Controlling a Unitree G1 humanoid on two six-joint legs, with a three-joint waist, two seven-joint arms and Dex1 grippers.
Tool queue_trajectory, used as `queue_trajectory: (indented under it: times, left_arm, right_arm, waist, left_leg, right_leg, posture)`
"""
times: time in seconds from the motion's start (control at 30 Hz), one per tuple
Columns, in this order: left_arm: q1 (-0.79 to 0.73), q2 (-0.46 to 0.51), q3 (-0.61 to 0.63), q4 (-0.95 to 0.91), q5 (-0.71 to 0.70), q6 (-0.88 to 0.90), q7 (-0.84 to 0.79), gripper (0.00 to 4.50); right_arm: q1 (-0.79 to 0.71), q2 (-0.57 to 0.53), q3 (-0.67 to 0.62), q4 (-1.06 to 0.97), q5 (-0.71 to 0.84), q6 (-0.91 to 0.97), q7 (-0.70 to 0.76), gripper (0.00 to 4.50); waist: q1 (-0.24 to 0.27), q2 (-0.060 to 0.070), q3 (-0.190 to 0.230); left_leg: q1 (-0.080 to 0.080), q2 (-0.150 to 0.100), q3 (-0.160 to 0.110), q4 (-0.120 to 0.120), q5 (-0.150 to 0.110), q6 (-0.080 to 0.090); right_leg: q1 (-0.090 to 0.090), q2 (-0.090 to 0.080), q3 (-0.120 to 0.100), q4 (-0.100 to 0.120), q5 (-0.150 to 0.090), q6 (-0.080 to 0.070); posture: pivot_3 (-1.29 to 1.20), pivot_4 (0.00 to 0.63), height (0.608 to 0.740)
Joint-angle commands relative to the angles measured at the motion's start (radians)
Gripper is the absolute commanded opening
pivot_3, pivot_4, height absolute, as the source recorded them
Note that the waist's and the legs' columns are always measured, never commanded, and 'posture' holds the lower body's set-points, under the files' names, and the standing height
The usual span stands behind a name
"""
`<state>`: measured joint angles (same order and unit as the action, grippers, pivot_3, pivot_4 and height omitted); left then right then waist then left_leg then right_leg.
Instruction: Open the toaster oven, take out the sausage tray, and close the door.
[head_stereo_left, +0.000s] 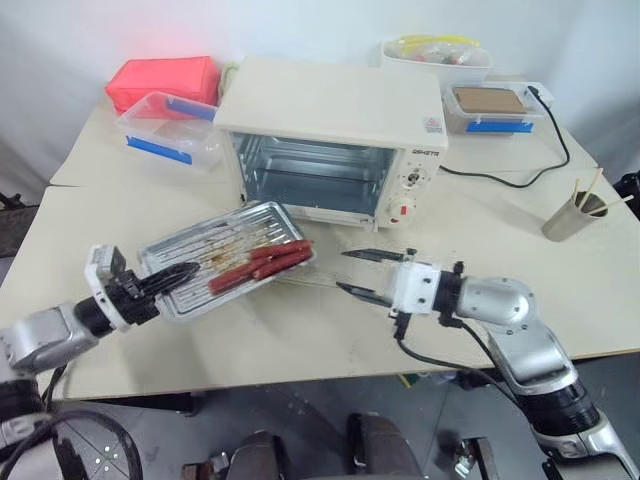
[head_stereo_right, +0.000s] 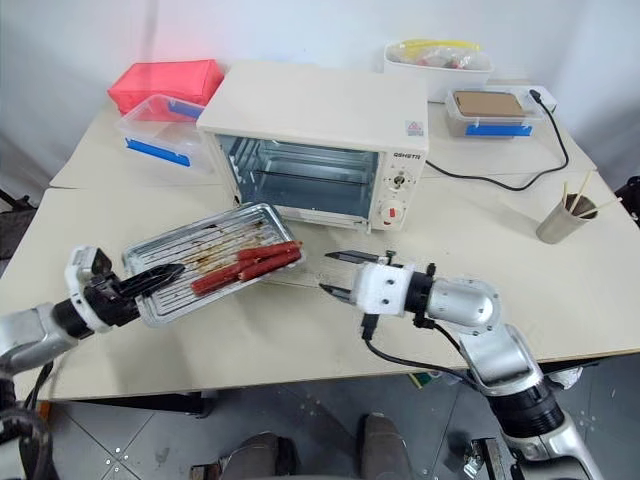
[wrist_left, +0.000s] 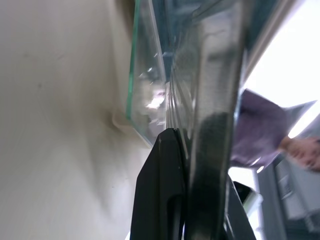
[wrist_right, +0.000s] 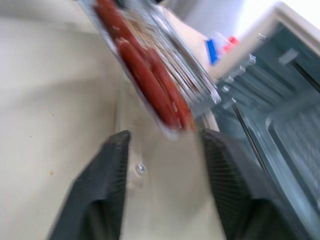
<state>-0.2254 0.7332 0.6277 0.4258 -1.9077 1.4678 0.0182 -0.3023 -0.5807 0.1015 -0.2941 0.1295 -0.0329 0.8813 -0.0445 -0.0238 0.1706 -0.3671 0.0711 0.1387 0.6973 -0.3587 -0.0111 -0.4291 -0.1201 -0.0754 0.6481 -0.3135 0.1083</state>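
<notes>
Left hand of mine pinches the sausage tray by its near corner, out before the open toaster oven. Right hand empty, fingers apart. Best keep it level and set it flat on the tabletop.

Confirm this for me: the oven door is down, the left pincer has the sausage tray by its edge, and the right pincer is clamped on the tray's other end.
One part is wrong. The right pincer is not on the sausage tray; it stands open just to the right of the tray's right end, holding nothing, as the left eye view shows. The rest stands: the toaster oven is open and the left pincer grips the tray's edge.
</notes>
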Motion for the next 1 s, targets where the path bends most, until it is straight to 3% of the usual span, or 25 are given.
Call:
queue_trajectory:
  times: [0.03,0.13,0.37,0.57,0.73,1.0]
  left_arm:
    - [0.081,-0.060,0.112,-0.116,-0.065,-0.069,-0.002,0.00]
    - [0.161,-0.154,0.200,-0.220,-0.065,-0.129,0.012,0.00]
    - [0.274,-0.404,0.359,-0.477,-0.065,-0.297,0.070,0.00]
    - [0.337,-0.635,0.426,-0.687,-0.065,-0.483,0.113,0.00]
    - [0.360,-0.715,0.388,-0.769,-0.065,-0.568,0.136,0.00]
    - [0.395,-0.732,0.314,-0.818,-0.065,-0.626,0.137,0.00]
  right_arm:
    - [0.032,-0.035,-0.101,0.029,0.096,-0.001,0.025,0.96]
    - [0.067,-0.061,-0.145,0.090,0.147,0.029,0.056,0.06]
    - [0.092,-0.098,-0.144,0.229,0.196,0.070,0.154,0.06]
    - [0.030,-0.045,-0.071,0.373,0.194,0.096,0.227,0.06]
    - [-0.019,0.013,-0.063,0.404,0.250,0.101,0.287,0.06]
    - [-0.039,0.080,-0.125,0.345,0.343,0.113,0.260,0.06]
  waist:
    - [0.007,0.000,0.000]
    - [0.015,0.000,0.000]
    - [0.019,-0.001,-0.001]
    - [0.019,-0.001,-0.001]
    - [0.022,-0.002,-0.001]
    - [0.025,-0.002,-0.001]
  left_leg:
    - [0.000,-0.001,0.000,0.000,0.000,0.000]
    - [0.000,-0.001,0.001,0.000,0.000,0.000]
    - [0.001,-0.001,0.004,0.001,-0.001,0.001]
    - [0.002,-0.001,0.006,0.001,-0.001,0.001]
    - [0.002,-0.001,0.007,0.002,-0.001,0.001]
    - [0.002,-0.001,0.007,0.002,-0.001,0.001]
  right_leg:
    - [0.000,0.000,0.000,0.000,0.000,0.000]
    - [0.001,0.001,0.000,-0.002,0.000,0.000]
    - [0.002,0.001,0.001,-0.004,0.000,0.000]
    - [0.002,0.001,0.002,-0.006,0.000,0.000]
    - [0.003,0.002,0.002,-0.007,0.000,0.000]
    - [0.004,0.002,0.001,-0.009,0.000,0.000]
  posture:
    - [0.00,0.150,0.740]
    - [0.00,0.150,0.740]
    - [0.00,0.150,0.740]
    - [0.00,0.150,0.740]
    - [0.00,0.150,0.740]
    - [0.00,0.150,0.740]
